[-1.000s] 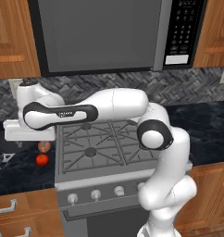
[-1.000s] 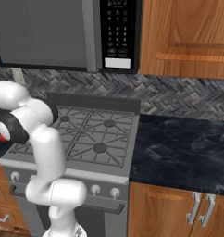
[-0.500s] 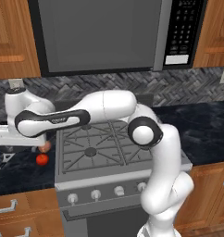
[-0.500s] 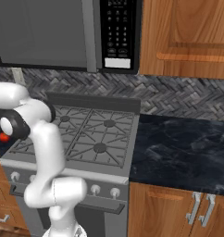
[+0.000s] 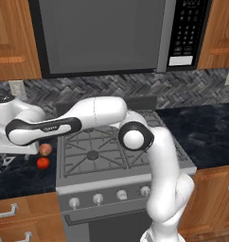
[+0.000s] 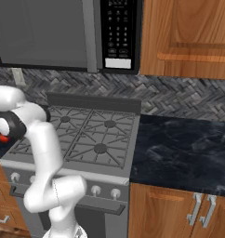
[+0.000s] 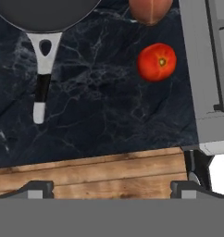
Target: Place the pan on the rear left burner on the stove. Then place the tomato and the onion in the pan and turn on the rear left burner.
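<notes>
Left base view: our arm reaches far out to the left of the stove (image 5: 109,156), with the hand hanging over the dark marble counter (image 5: 22,175) beside it. The tomato (image 5: 42,163) and the onion (image 5: 45,149) sit on that counter just left of the stove's edge, the onion behind the tomato. The rear left burner (image 5: 85,131) is bare under its grate, so we judge that none of the 3 placements is done yet. The forearm lies across the stove's left side; a careless lift could drag it over the grates.

Right base view: the stove (image 6: 82,139) shows 3 burners uncovered, and the rear left burner (image 6: 64,119) has free room above it. A sliver of red, the tomato (image 6: 3,138), peeks out behind our arm at the stove's left.

Hand view: the gripper (image 7: 111,187) is spread wide with nothing between its tips, and sits over the wooden counter front, short of everything on the counter. The pan (image 7: 46,11) lies on the counter well left of the stove's grey edge (image 7: 202,78), its handle (image 7: 41,81) pointing toward us. The tomato (image 7: 156,62) rests between the pan and the stove, and the onion (image 7: 150,10) lies beyond it, near the pan's rim. We reckon the risks are these: a grasp on the thin handle may let the pan tilt, and swinging it toward the stove could knock the 2 balls rolling, since they lie on that path. Open counter lies around the handle.
</notes>
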{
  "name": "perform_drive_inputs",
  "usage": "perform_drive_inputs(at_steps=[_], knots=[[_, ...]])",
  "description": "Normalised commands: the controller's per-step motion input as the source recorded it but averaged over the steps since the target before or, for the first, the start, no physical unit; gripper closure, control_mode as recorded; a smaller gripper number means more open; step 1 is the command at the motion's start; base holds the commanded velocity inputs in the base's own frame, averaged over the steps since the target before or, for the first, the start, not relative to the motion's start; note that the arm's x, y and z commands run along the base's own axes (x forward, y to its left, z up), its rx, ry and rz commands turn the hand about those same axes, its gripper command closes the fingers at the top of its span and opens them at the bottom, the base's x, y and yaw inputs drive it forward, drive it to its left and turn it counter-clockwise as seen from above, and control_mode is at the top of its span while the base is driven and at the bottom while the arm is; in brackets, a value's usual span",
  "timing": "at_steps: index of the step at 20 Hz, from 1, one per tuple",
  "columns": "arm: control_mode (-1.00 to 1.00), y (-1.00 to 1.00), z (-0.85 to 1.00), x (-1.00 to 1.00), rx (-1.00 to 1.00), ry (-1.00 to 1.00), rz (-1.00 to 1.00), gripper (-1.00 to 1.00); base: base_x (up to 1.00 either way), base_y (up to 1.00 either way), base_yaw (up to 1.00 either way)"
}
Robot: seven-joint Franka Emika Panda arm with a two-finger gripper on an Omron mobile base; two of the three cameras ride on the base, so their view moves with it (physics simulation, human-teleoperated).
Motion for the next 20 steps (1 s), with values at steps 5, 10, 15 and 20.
perform_drive_inputs(at_steps=[5,10,15,20], knots=[[-1.0,0.16,-0.12,0.13,-0.03,0.0,-0.08,-1.0,0.0,0.0,0.0],[-1.0,0.11,-0.1,0.15,-0.03,0.0,-0.08,-1.0,0.0,0.0,0.0],[-1.0,0.1,-0.16,0.09,-0.03,0.0,-0.08,-1.0,0.0,0.0,0.0],[-1.0,0.08,-0.23,0.07,0.0,0.0,-0.02,-1.0,0.0,0.0,0.0]])
